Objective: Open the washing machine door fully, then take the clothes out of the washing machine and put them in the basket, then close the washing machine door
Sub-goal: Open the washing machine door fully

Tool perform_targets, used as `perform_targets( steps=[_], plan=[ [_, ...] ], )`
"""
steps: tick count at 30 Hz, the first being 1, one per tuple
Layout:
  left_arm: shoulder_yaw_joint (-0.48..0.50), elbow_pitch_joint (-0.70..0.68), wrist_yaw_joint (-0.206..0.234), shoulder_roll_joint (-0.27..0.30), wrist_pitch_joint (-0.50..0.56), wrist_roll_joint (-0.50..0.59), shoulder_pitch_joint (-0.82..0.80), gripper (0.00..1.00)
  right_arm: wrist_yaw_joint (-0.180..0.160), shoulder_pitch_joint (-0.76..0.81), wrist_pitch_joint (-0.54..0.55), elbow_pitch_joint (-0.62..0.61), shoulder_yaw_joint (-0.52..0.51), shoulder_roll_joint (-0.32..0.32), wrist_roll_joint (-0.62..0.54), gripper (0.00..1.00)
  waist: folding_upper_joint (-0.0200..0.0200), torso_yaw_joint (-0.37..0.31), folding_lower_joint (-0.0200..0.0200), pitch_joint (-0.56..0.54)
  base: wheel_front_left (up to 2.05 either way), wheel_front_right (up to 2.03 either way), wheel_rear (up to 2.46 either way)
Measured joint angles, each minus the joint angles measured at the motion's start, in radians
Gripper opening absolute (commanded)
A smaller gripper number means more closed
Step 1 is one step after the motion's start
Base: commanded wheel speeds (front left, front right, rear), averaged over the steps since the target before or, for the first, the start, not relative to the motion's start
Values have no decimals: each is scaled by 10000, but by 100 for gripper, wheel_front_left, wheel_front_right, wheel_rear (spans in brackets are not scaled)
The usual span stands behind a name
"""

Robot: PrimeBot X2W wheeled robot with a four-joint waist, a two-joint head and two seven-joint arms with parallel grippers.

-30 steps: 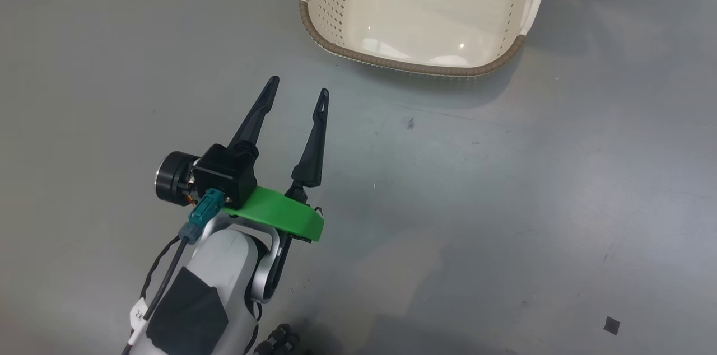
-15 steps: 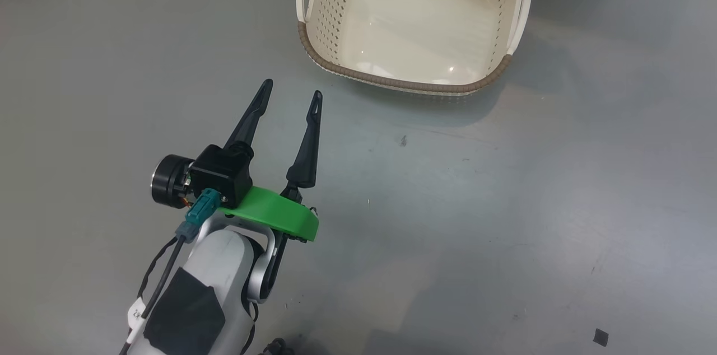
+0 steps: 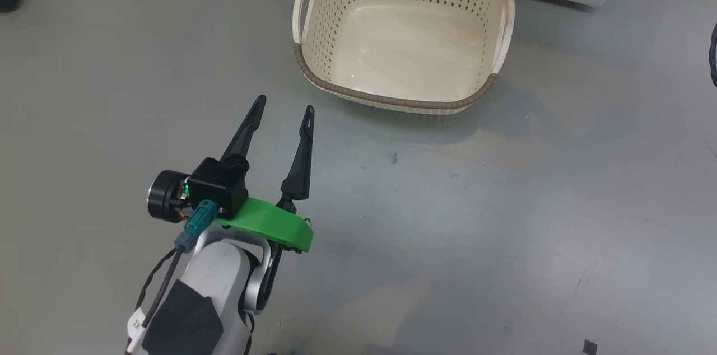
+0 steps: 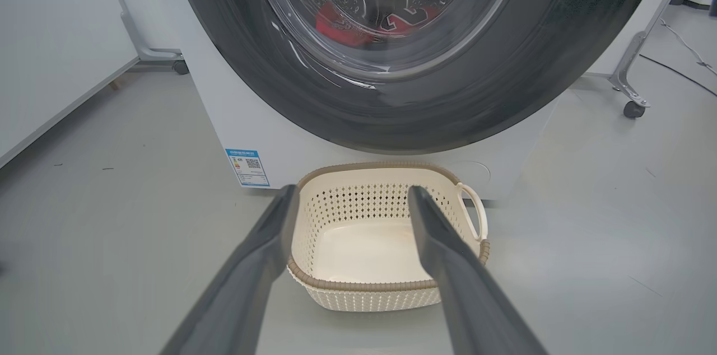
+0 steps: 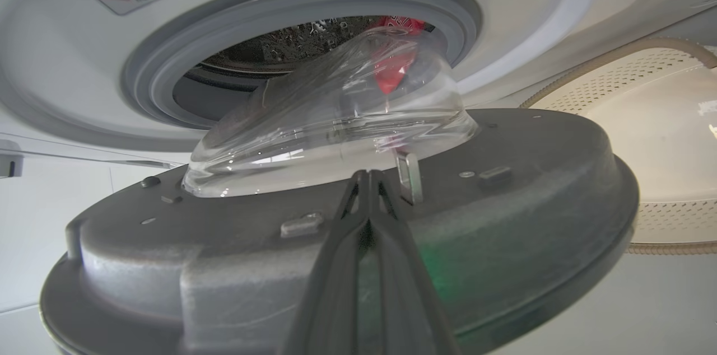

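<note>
Basket of cream perforated plastic (image 3: 392,102) sits before the white washing machine (image 4: 224,125), beneath its ajar black-rimmed round door (image 4: 504,92). Red jerseys (image 4: 341,24) lie in the drum. Left gripper (image 3: 284,104) gapes, holding nothing, and right gripper (image 5: 367,174) is pinched closed (blue label (image 4: 247,167) unreadable).

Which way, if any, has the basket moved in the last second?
No. The basket keeps its gap to the floor speck; both slid down the head view, so the camera moved.

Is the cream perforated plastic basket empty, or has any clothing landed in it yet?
Empty. The basket shows a bare glossy bottom; the red jerseys show through the black-rimmed round door.
</note>
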Motion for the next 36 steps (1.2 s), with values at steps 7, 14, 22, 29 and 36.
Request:
perform_targets(
  steps=[7, 14, 22, 29, 36],
  plan=[
    [25, -12, 0, 0, 0, 2, 22, 100, 0, 30, -4, -17, -15, 6, 0, 0, 0, -50, 0, -80, 0, 0, 0],
    [58, 2, 0, -2, 0, 13, 126, 100, 347, 93, -240, -288, -94, 2, -15, 0, 0, -66, 0, -153, 0, 0, 0],
    [347, 61, 2, 2, 0, 92, 190, 100, 2027, 886, -1214, -871, 945, -571, -1655, 0, 0, -217, 0, -502, 0, 0, 0],
    [585, 205, 2, 4, 0, 107, 244, 100, 2575, 1852, -2330, -1419, 1948, -1114, -3231, 0, 0, -460, 0, -984, 0, 0, 0],
    [907, 359, 2, 8, 0, 188, 581, 100, 2569, 2878, -3992, -2188, 2414, -1275, -4159, 0, 0, -766, 0, -1591, 0, 0, 0]
  ],
)
